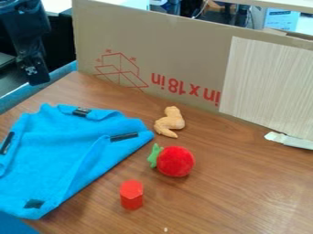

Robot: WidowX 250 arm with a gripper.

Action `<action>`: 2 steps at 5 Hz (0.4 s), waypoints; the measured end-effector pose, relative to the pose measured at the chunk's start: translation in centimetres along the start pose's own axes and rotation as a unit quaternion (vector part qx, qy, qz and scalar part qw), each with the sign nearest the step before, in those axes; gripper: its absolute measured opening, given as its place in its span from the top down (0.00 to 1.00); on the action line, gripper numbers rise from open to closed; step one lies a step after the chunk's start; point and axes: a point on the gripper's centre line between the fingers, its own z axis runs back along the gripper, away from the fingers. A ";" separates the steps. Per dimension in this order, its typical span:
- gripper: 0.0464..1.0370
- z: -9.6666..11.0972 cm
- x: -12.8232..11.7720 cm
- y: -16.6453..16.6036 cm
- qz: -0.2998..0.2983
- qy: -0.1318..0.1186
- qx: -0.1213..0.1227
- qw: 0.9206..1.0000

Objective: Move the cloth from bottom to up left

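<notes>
Nearest the camera, one darker blue surface (13, 225) fills the bottom-left corner, touching or just beside the cloth's lower edge; which, I cannot tell. One blue cloth (67, 155) lies spread with a few folds across the left half of the worktop (238, 183), reaching the view's left edge. Four dark patches (124, 136) sit on it.

Taking the cloth as the clock's centre, four things stand or lie to its right: one yellowish toy wing (174, 121) at two o'clock, just beyond the cloth's right corner; one round red plush (176, 161) with green leaves at three; one upright red block (132, 195) between four and five; and one pale speck (165, 229) farther out on that same line.

One black hand (34, 74) hangs between eleven and twelve, apart from the cloth, past the worktop's far-left edge; whether it is released or clenched I cannot tell. Between that slanting edge and the cloth runs a strip of wood. One cardboard panel (183, 45) stands upright from twelve o'clock to nearly three.
</notes>
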 end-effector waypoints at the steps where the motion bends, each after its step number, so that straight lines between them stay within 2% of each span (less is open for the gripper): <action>1: 0.04 -0.8 -0.1 -0.2 0.004 0.004 -0.012 1.000; 2: 0.04 -3.0 -0.5 0.2 0.028 0.014 -0.014 0.999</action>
